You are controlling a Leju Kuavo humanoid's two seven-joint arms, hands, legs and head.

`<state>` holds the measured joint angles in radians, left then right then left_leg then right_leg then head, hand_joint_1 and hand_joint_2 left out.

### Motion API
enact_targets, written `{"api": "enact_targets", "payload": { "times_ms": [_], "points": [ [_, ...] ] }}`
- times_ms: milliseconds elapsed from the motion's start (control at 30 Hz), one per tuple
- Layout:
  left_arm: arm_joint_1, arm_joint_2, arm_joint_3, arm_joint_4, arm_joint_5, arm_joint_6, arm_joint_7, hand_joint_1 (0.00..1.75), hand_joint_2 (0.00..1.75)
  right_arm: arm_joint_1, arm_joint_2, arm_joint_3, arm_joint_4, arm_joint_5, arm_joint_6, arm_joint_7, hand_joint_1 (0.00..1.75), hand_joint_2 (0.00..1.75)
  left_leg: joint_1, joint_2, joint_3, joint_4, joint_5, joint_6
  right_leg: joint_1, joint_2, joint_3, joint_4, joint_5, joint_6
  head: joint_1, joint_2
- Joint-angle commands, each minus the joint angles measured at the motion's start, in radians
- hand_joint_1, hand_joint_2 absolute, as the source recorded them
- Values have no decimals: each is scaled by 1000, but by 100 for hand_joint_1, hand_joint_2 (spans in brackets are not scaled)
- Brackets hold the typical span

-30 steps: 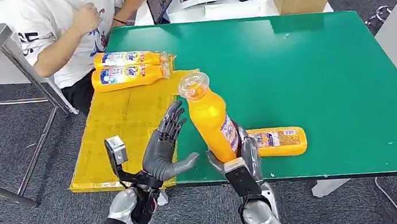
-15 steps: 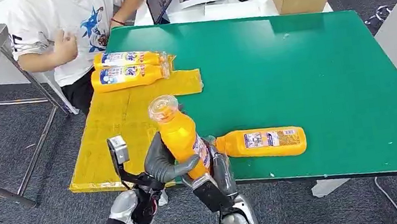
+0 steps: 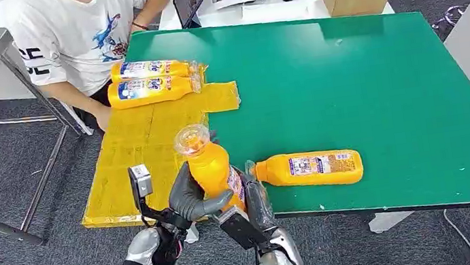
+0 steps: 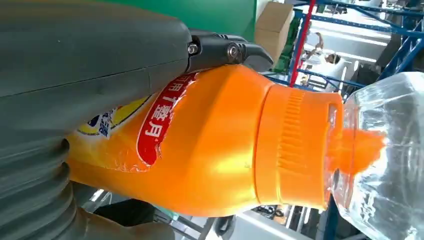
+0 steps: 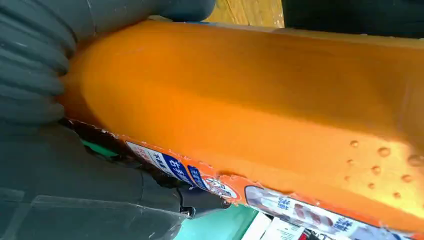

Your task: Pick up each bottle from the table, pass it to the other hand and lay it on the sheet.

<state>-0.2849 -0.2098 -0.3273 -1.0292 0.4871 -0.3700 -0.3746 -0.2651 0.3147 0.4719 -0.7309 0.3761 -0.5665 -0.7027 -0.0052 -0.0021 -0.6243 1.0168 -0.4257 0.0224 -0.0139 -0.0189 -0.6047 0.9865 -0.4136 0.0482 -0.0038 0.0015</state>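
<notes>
Held bottle (image 3: 213,169) is upright w/ clear cap on top, now sandwiched between both hands just off the table's near edge: left hand (image 3: 189,195) has closed on its body, thumb wrapped across the front, whereas a sec ago that hand was open and apart from it, palm waiting. Right hand (image 3: 255,202) still has hold lower down, fingers up the label side, and over that sec it carried the bottle from over the green table (image 3: 364,88) toward the left hand and the yellow sheet (image 3: 132,153). In the left wrist view the thumb and a dark finger press on the bottle's shoulder; in the right wrist view grey fingers curl round the orange body, so both grips look real, tho I can't tell how firm. Meaning: handover is at the double-hold stage, prob the right hand lets go next, not yet done. Beyond the hands, on the sheet's far end, two laid bottles (image 3: 153,81) lie side by side, touching, so two look finished. To the right hand's right, one more bottle (image 3: 309,168) lies on its side on the table, near, untouched. Person (image 3: 78,33) in white shirt sits past the sheet's far end, a hand near the sheet's edge.
</notes>
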Motion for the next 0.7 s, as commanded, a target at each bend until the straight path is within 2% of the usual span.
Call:
{"api": "enact_targets", "payload": {
  "times_ms": [33,200,400,433,467,667,700],
  "points": [
    [-59,11,-81,71,-2,-14,9,0,175,-46,10,71,116,24,2,5,175,175,0,0,2,0,0,-1,0,0,2,0,0,-1,0,0],
    [-76,27,-110,100,-49,-7,-9,0,175,-53,19,79,140,35,-9,5,175,175,2,0,7,0,-2,-2,2,1,7,-1,-2,-3,0,0],
    [-86,41,-117,110,-135,-1,-50,0,175,-59,16,74,143,26,0,5,175,175,0,0,3,-1,-1,-1,0,1,3,0,-1,-1,0,0],
    [-86,38,-114,108,-158,18,-57,9,175,-59,16,72,141,23,-1,5,175,175,1,0,4,-1,-1,-1,0,0,4,-1,-1,-1,0,0],
    [-87,38,-114,105,-186,40,-64,175,175,-55,15,73,128,18,-2,5,175,175,1,0,5,0,-2,-2,1,1,5,-1,-1,-2,0,0],
    [-80,36,-94,100,-227,53,-79,175,175,-54,15,74,121,10,5,5,175,175,0,0,2,0,-1,-1,0,1,2,0,0,-1,0,0],
    [-80,35,-92,99,-227,55,-79,175,175,-53,15,74,120,9,5,5,175,175,1,0,5,0,-2,-2,1,1,6,-1,-1,-2,0,0]
  ]
}}
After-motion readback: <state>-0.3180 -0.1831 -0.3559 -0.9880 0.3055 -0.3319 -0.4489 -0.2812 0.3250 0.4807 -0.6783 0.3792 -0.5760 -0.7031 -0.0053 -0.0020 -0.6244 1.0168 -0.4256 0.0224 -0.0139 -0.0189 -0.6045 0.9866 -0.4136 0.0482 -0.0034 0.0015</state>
